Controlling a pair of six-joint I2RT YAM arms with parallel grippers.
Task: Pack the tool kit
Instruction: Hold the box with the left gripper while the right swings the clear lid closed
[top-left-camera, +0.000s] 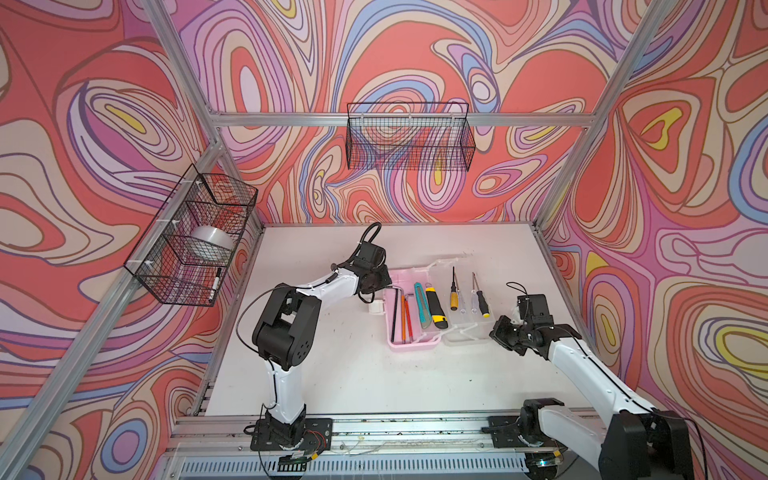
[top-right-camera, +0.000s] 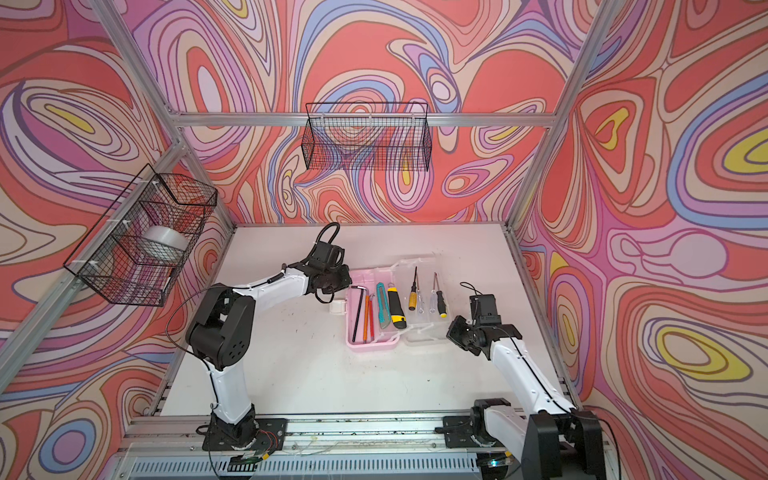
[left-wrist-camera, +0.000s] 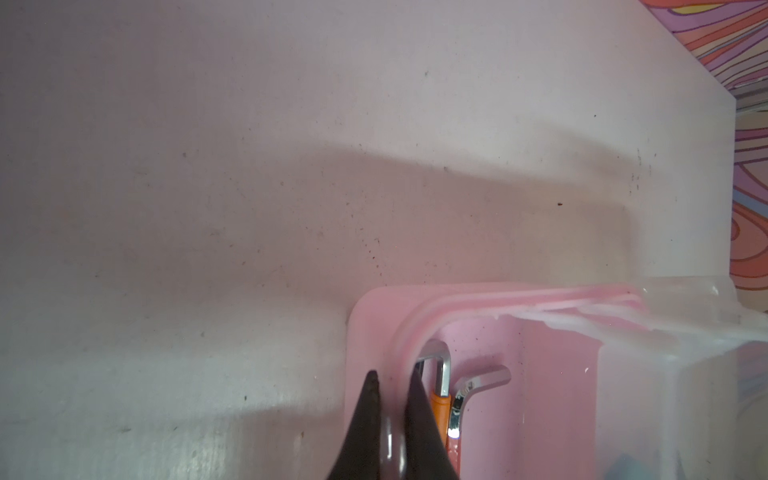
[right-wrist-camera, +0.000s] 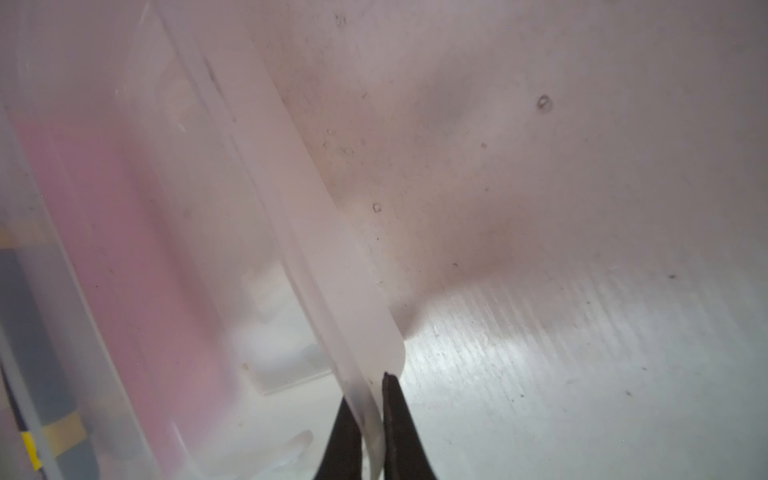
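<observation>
The white table (top-left-camera: 332, 374) carries the tool kit case (top-right-camera: 374, 344), which lies opened flat, right of centre, between the two arms. The pink base (top-left-camera: 415, 345) and the clear lid (top-left-camera: 465, 332) are set side by side. The long axis of each half runs from the near edge toward the back wall, and the hinge line is parallel to it.

The case is judged to be light, stiff, slippery thin plastic. Hold is best taken at a rim. The lid is to be swung slowly, since four screwdrivers (top-left-camera: 454, 293) rest loose on it, tips toward the back wall.

The yellow-black knife (top-left-camera: 435, 307), teal knife (top-left-camera: 421, 305), orange rods (top-left-camera: 405, 318) and black hex key (top-right-camera: 358, 309) are laid in the base along the same axis.

The left gripper (left-wrist-camera: 392, 376) is clamped on the base's rim at the far outer corner. The right gripper (right-wrist-camera: 370, 395) is clamped on the lid's outer edge at the near corner.
</observation>
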